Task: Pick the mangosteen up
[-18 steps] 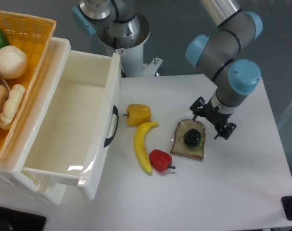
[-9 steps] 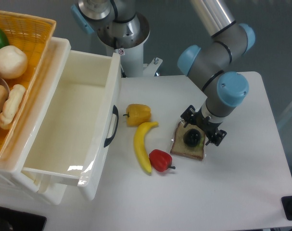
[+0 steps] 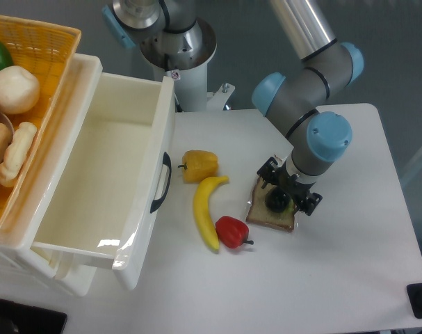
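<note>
The mangosteen [image 3: 277,201] sits on top of a brown bread slice [image 3: 271,211] lying flat on the white desk [image 3: 350,264], right of the scene's centre; only part of its dark glossy skin shows, because the pincer [image 3: 288,193] hangs directly over it; the pincer's black fingers [image 3: 268,174] stand on either side of the fruit, one at its far-left and one at its near-right, so it is spread wide open, clearly wider than the fruit; whether the fingers touch the skin cannot be told from this view. The grey arm with blue joint caps [image 3: 328,134] reaches down to it from the far side of the desk.

Left of the bread, a red pepper [image 3: 231,231] lies just beside the slice's near-left corner; a banana [image 3: 206,211] curves from far to near, its lower part touching or almost touching the pepper; a yellow pepper [image 3: 199,165] rests beyond the banana's far tip. Further left stands a white bin [image 3: 106,181] with a black handle [image 3: 161,182] on its right wall; an orange basket [image 3: 30,83] holding assorted foods sits over the bin's left edge; a second robot base [image 3: 170,42] stands at the far edge of the desk.
</note>
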### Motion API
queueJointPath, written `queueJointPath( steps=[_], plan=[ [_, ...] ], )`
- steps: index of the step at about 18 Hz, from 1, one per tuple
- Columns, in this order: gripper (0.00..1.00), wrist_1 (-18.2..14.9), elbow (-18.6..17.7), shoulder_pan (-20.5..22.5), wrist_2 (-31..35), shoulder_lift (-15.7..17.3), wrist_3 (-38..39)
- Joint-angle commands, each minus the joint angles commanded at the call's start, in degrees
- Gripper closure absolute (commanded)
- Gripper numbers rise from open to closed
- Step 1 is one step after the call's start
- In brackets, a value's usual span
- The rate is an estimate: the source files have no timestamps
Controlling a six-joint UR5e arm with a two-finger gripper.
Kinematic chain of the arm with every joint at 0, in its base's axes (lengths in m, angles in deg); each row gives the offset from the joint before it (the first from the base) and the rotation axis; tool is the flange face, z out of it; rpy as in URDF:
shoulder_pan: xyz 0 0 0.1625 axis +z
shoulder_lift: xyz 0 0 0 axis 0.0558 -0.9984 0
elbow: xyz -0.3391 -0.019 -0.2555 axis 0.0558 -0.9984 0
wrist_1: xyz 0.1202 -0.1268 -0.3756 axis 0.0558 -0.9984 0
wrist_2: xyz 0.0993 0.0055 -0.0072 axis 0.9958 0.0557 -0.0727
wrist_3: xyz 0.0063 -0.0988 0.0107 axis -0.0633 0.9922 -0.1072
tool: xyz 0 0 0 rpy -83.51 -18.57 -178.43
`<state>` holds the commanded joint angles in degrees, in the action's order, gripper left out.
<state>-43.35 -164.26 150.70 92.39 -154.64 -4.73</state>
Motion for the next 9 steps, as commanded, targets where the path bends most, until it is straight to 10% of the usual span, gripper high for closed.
queueJointPath(
  steps=[9],
  plan=[
    [0.66,-0.1,0.3,0.2,-0.1,0.3,-0.1]
  ],
)
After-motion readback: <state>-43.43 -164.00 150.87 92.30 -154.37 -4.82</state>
